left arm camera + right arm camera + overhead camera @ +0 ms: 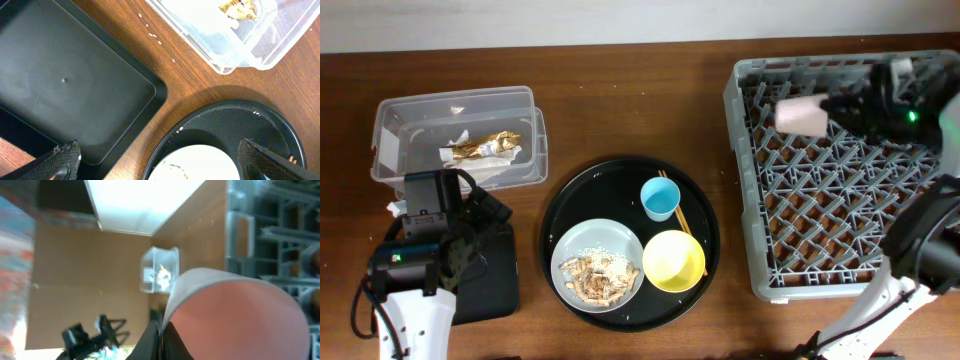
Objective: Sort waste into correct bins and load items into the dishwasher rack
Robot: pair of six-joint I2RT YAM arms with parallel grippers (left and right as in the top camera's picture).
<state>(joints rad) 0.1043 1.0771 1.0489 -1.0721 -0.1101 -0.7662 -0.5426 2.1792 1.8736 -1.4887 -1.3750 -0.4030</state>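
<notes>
right tool (829, 113) clamps the pink cup (802, 116) — above the rack (820, 225)

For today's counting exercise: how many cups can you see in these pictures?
2. The pink cup is held in the right gripper above the dishwasher rack. The blue cup stands on the round black tray. No others appear hidden.
</notes>
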